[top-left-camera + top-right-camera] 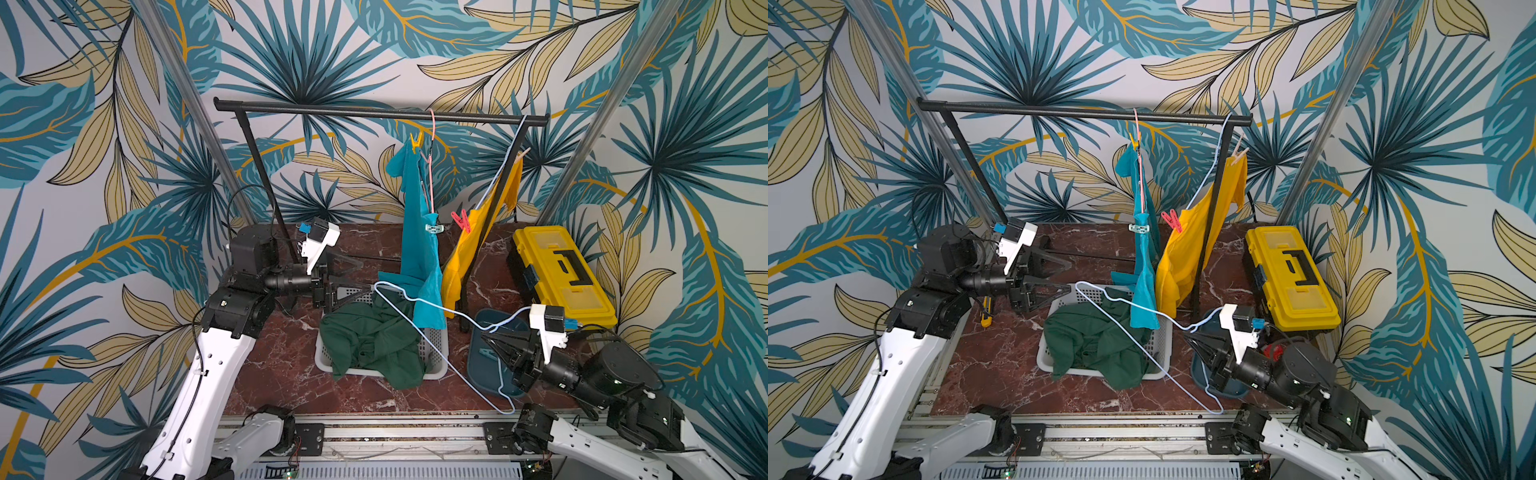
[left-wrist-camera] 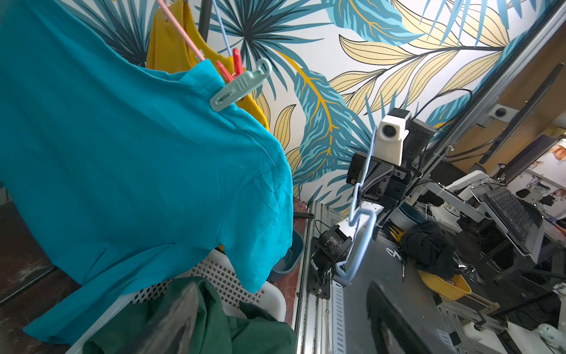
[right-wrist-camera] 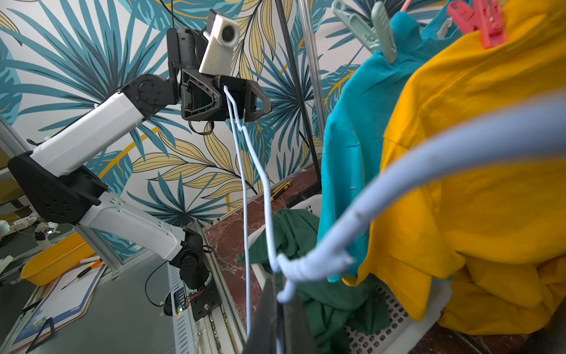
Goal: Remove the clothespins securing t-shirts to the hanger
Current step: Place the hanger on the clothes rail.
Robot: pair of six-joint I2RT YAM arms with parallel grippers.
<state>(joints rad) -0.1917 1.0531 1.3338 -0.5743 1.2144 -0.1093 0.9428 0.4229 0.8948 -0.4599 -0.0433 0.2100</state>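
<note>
A turquoise t-shirt (image 1: 417, 232) hangs from a pink hanger on the black rail (image 1: 374, 112). A yellow clothespin (image 1: 415, 141) grips it at the top and a teal clothespin (image 1: 434, 227) lower down. Beside it hangs a yellow t-shirt (image 1: 469, 245), held by a red clothespin (image 1: 460, 220) and a peach clothespin (image 1: 521, 156). The dark green t-shirt (image 1: 370, 340) lies in the white basket (image 1: 436, 353). My right gripper (image 1: 488, 332) is shut on the neck of a bare light blue hanger (image 3: 428, 153). The hanger's far corner reaches my left gripper (image 1: 363, 276), which is open.
A yellow toolbox (image 1: 561, 274) stands at the back right. A dark blue dish (image 1: 486, 370) sits under my right gripper, with a pale teal clip in it. A yellow utility knife (image 1: 986, 318) lies below my left arm. The rack's slanted post (image 1: 490, 232) crosses the yellow shirt.
</note>
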